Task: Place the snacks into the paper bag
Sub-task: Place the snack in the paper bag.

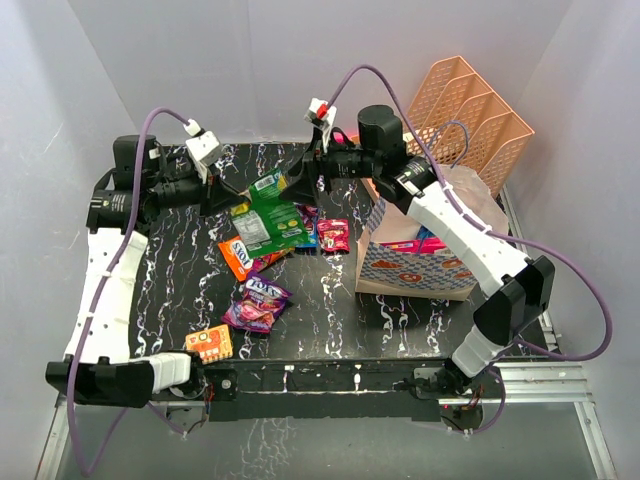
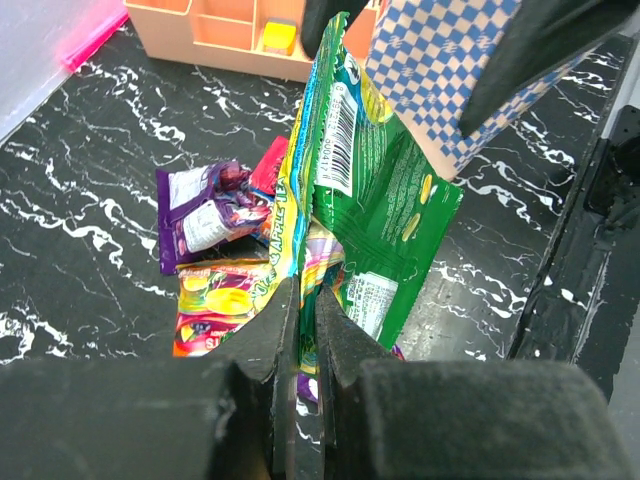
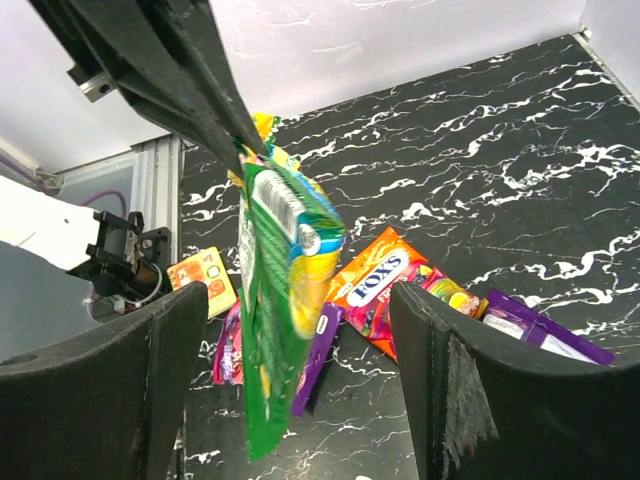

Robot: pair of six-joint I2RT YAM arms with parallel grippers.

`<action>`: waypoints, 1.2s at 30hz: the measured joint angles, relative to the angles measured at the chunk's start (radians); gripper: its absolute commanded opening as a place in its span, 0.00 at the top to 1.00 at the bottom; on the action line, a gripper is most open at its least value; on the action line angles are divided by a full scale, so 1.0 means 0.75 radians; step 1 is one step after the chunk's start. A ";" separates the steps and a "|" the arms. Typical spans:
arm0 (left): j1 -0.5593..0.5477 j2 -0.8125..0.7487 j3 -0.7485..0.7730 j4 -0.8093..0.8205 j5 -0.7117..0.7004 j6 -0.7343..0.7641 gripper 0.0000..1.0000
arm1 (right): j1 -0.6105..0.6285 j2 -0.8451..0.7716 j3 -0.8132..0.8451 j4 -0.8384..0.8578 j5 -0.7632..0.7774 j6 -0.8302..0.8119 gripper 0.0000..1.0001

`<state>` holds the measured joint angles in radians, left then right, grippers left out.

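Observation:
My left gripper (image 1: 232, 193) is shut on the edge of a green snack packet (image 1: 272, 189) and holds it above the table. In the left wrist view the gripper (image 2: 303, 310) pinches the packet (image 2: 375, 200). My right gripper (image 1: 298, 180) is open, and the packet (image 3: 275, 330) hangs between its spread fingers (image 3: 100, 400). More snacks lie below: an orange Fox's packet (image 1: 240, 256), a purple Fox's packet (image 1: 257, 303), a small orange packet (image 1: 208, 343) and a pink packet (image 1: 333, 235). The paper bag (image 1: 415, 262) stands at the right with snacks inside.
A peach mesh file organizer (image 1: 470, 115) stands behind the bag at the back right. White walls close in the back and sides. The black marbled table (image 1: 330, 320) ends at a metal rail at the front. The right arm reaches over the bag.

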<state>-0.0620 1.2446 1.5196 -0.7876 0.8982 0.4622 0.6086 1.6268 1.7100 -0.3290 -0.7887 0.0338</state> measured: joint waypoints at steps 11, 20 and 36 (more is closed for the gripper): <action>-0.069 -0.057 -0.023 0.031 0.020 -0.032 1.00 | 0.003 0.041 -0.007 0.085 -0.080 0.119 0.49; -0.144 -0.055 -0.056 0.035 -0.036 -0.032 1.00 | 0.007 0.079 -0.007 0.106 -0.133 0.173 0.77; -0.165 -0.163 -0.155 0.108 -0.128 -0.041 0.30 | 0.009 0.078 0.035 -0.027 -0.113 -0.011 0.92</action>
<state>-0.1856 1.1225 1.4033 -0.7067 0.8021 0.4313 0.6151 1.6855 1.7363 -0.3492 -0.8734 0.0257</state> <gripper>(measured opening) 0.588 0.145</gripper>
